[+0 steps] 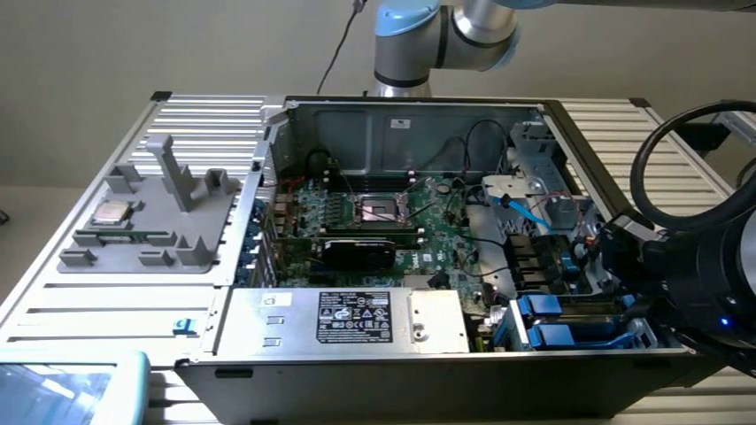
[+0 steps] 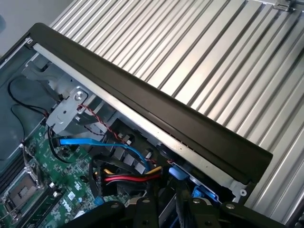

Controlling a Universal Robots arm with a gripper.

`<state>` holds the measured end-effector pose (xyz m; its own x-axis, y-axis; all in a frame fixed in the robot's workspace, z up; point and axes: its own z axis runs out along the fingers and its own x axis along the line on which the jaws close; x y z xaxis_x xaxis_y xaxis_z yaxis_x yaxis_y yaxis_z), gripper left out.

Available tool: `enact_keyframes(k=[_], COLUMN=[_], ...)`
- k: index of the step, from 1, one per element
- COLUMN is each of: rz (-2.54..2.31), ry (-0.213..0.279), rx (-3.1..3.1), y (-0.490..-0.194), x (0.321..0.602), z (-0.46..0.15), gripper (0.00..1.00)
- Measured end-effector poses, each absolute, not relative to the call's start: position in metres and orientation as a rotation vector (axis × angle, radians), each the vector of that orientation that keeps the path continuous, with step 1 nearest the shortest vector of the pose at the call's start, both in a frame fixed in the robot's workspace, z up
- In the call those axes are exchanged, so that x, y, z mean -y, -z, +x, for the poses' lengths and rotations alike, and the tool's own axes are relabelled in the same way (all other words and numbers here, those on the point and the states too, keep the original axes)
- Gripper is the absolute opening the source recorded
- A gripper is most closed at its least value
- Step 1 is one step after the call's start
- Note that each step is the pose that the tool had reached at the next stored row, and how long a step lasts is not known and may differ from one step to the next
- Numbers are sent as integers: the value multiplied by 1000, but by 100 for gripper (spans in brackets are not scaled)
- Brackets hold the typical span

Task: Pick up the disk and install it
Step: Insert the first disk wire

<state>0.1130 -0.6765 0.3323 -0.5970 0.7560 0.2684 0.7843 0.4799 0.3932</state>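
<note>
**Disk at drive bay, grip state unclear**

Disk [image 1: 553, 306]: blue bracket edge shows in the drive bay, at the corner of the PC case [image 1: 402, 111] on the exterior view's right, near side. It sits just above a 2nd blue-bracketed carrier [image 1: 569, 336]. Label face is hidden.

Gripper [image 1: 629, 282] is down inside that corner, right at the disk. It's part shut; can't tell whether it has hold of the disk. In the wrist view the gripper [image 2: 183, 209] hangs over blue bracket parts, just inside the case wall.

Around it:
- Blue SATA cable [image 1: 534, 209] runs along the bay.
- Motherboard [image 1: 443, 239] lies mid-case.
- Silver power supply [image 1: 354, 319] with sticker sits at the near edge.
- Grey fixture [image 1: 159, 239] with 1 small silver chip [image 1: 112, 212] sits well apart, on the slatted table [image 1: 95, 314].
</note>
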Motion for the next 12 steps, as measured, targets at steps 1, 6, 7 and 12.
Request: enact_keyframes(k=[1, 6, 7, 12], rz=[-1380, -1370, -1369, -1363], ry=[757, 774, 776, 781], rx=[2650, 2643, 2643, 2642], y=[-332, -332, -332, -332], x=[677, 677, 677, 678], z=[113, 113, 113, 113], gripper=[29, 29, 29, 19])
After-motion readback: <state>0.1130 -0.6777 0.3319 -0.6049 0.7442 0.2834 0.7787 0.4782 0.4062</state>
